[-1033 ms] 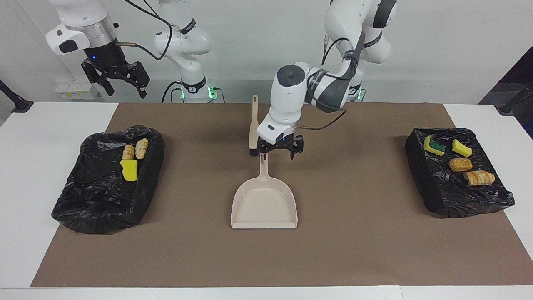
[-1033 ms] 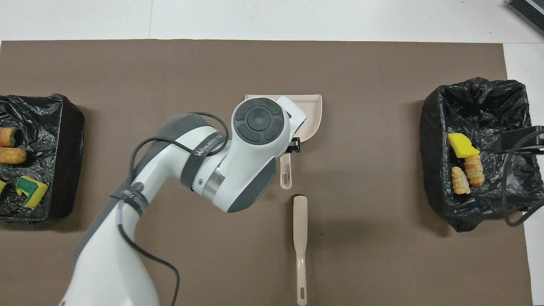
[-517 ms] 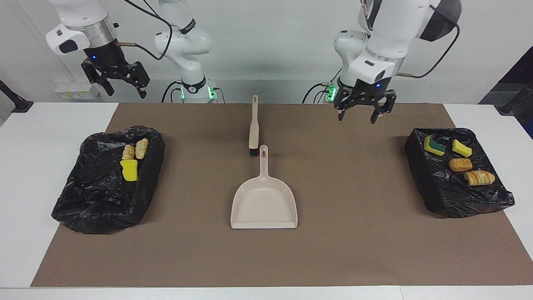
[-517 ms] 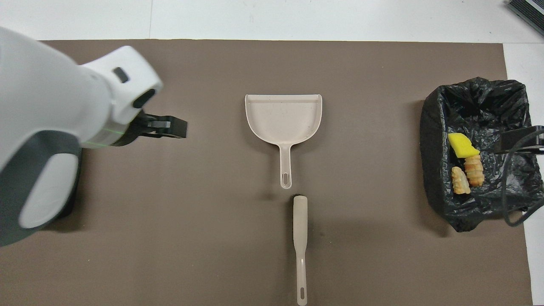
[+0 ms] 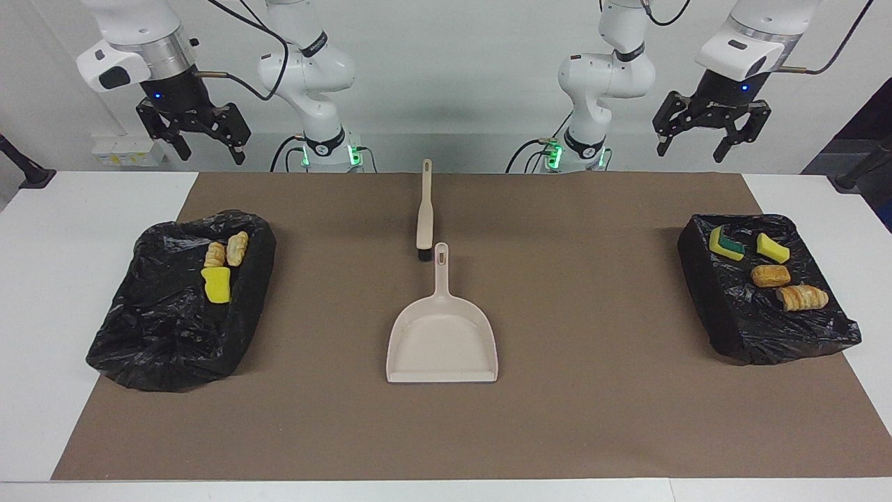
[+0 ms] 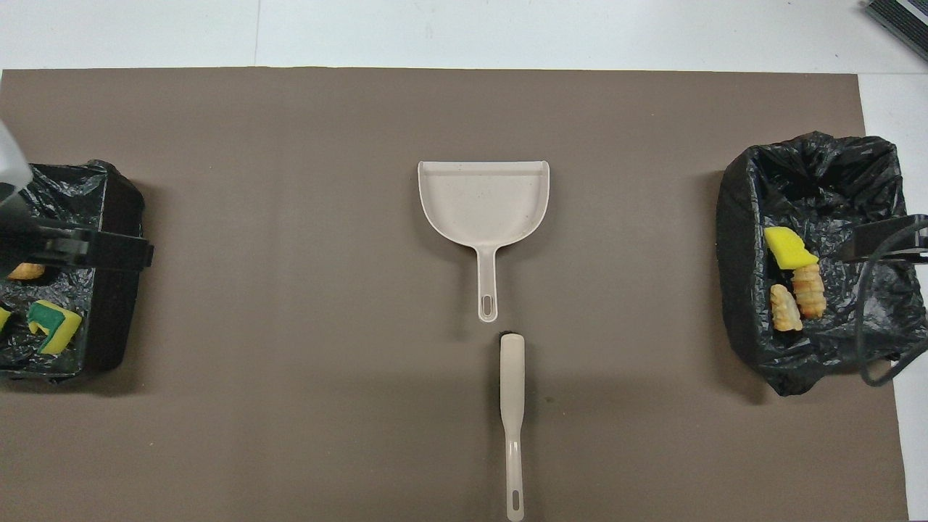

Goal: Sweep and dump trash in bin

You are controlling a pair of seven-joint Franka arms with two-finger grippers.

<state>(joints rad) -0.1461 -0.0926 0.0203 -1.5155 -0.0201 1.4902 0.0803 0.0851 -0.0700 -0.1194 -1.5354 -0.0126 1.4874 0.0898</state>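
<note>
The trash lies in two black-bagged bins. The bin (image 5: 699, 279) at the left arm's end holds a green-and-yellow sponge (image 5: 725, 242), a yellow sponge (image 5: 772, 247) and two bread lumps (image 5: 770, 276). The bin (image 5: 160, 348) at the right arm's end holds a yellow sponge (image 5: 216, 284) and two bread lumps (image 5: 237, 248). My left gripper (image 5: 690, 152) is open and empty, high over the table near its bin. My right gripper (image 5: 213, 157) is open and empty, raised near its own bin, and waits.
A beige dustpan (image 5: 442, 341) lies flat mid-mat, its handle pointing toward the robots. A beige brush (image 5: 424, 209) lies in line with it, nearer to the robots. In the overhead view the dustpan (image 6: 483, 199) and brush (image 6: 512, 406) show uncovered.
My left gripper has risen from the dustpan's handle and swung back to the left arm's end of the table. The dustpan, the brush and the right arm have not moved.
</note>
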